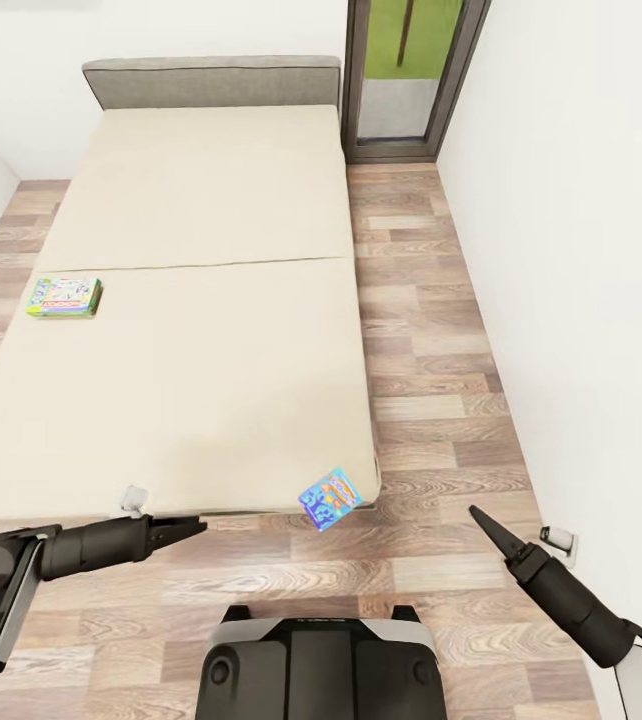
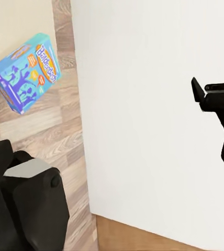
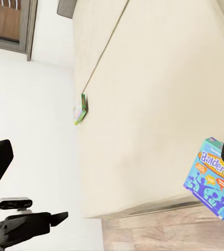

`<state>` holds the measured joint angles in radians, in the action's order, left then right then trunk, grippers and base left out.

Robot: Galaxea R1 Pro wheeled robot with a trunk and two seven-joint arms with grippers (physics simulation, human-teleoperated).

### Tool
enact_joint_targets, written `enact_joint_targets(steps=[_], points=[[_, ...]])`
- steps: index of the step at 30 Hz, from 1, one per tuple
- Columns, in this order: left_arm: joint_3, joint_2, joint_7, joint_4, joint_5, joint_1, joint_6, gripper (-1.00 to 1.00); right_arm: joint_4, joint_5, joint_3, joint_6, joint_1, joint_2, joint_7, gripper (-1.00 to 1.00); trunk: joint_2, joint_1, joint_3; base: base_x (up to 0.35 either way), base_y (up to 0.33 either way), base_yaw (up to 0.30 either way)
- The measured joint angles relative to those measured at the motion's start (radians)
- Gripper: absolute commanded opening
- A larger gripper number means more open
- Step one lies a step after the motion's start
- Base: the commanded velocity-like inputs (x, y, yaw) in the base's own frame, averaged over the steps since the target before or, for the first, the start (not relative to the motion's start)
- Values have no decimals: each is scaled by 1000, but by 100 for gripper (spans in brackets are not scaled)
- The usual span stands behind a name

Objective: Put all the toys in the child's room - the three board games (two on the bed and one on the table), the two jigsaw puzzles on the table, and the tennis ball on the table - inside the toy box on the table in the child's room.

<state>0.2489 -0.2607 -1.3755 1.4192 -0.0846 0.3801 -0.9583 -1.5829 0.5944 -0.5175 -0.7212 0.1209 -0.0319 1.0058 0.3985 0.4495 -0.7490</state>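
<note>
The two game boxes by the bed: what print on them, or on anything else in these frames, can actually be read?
"Balderda", partly cut off by the frame edge: blue lettering on the blue game box at the bed's near corner.
Smaller speech-bubble print on that blue box: too small to read.
Green-and-white game box on the mattress: print too small and blurred to read.
No other legible text.

We see the green-white flat game box lying on the cream-mattressed bed at left; the blue printed game box sits tilted at its near right corner.
</note>
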Motion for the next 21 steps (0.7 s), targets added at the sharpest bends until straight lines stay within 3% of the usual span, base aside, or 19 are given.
enact_joint_targets(steps=[3, 8, 17, 21], points=[[-4, 36, 80, -29, 0, 0, -2, 100, 0, -1, 2, 0, 0, -6, 2, 100, 0, 0, 0, 0, -9, 0], [-6, 61, 139, -69, 0, 1, -1, 100, 1, 2, 7, -1, 0, -11, 2, 100, 0, 0, 0, 0, -2, 0], [-9, 66, 151, -83, 0, 1, -4, 100, 4, 6, 30, -3, 0, -2, 4, 100, 0, 0, 0, 0, 0, 0], [-29, 72, 153, -110, 0, 3, -6, 100, 5, 12, 34, -4, 0, 0, 4, 100, 7, 4, -3, 0, 0, 0]])
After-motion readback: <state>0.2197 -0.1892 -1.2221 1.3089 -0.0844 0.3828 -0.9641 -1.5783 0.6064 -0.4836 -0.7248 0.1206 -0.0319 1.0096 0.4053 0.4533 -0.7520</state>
